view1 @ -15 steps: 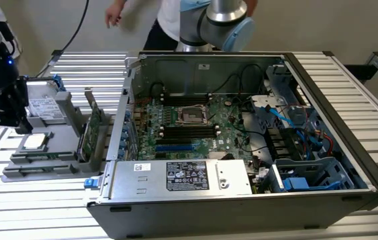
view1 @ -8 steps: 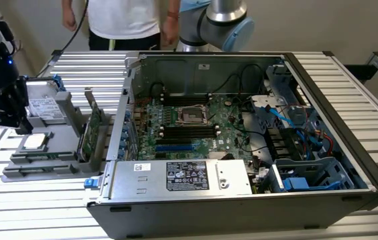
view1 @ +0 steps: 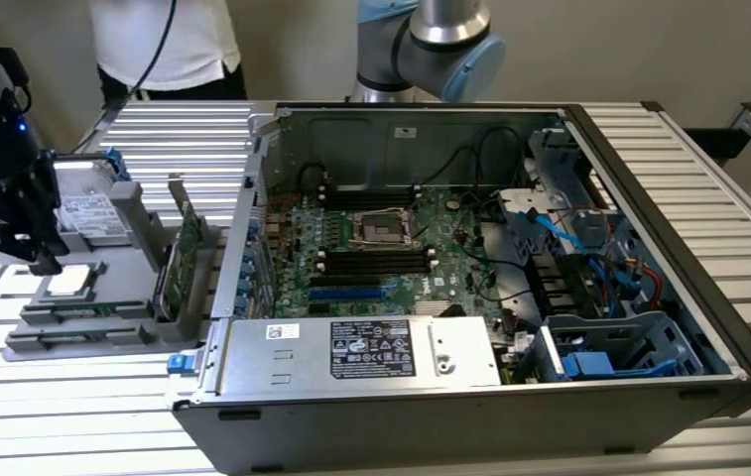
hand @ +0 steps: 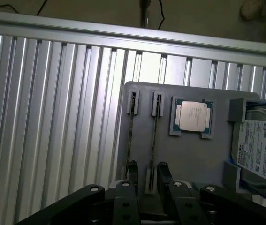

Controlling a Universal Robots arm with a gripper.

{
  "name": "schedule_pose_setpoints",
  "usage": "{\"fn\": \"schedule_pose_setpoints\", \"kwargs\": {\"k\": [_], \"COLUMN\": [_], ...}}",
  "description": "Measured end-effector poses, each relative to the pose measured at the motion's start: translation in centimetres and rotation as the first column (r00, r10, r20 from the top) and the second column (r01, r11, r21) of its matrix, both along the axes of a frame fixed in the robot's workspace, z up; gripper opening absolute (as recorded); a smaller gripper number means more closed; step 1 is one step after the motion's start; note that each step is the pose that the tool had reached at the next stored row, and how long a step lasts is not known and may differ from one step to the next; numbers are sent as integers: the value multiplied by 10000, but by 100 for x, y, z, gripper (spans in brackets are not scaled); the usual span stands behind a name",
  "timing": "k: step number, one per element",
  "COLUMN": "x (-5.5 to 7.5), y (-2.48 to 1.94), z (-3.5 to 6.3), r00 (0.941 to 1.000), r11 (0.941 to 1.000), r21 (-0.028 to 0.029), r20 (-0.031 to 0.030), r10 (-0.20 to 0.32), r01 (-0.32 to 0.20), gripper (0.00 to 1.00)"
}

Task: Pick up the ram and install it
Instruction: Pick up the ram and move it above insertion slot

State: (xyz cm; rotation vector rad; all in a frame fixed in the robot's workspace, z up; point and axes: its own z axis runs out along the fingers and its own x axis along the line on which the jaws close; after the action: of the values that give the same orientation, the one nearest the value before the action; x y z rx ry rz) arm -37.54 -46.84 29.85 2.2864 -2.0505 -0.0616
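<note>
Two ram sticks stand on edge in slots of a grey parts tray [hand: 170, 154]. One ram stick [hand: 153, 133] runs below my fingertips; the other ram stick [hand: 130, 136] lies just beside it. My gripper [hand: 148, 176] hangs over the tray, part open, its fingers above the stick. In the exterior view, the gripper [view1: 15, 248] is over the tray's left end, above the ram [view1: 73, 311]. The open computer case [view1: 692, 297] holds the motherboard with its black memory slots [view1: 375, 263].
A square silver processor [hand: 192, 116] and a hard drive [hand: 262, 150] share the tray. A green expansion card [view1: 189, 260] stands upright in the tray, on the side near the case. A person [view1: 164, 40] stands behind the ribbed metal table [view1: 164, 139]. Another arm joint [view1: 435, 40] rises behind the case.
</note>
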Motion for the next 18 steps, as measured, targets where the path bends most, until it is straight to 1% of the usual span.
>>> {"fn": "schedule_pose_setpoints", "kwargs": {"k": [4,18], "x": [-11,-63], "y": [0,-1], "z": [-73,-328], "r00": [10000,10000], "r11": [10000,10000], "r21": [1,0], "r20": [12,18], "r10": [5,28], "r01": [-5,-28], "gripper": [31,31]}}
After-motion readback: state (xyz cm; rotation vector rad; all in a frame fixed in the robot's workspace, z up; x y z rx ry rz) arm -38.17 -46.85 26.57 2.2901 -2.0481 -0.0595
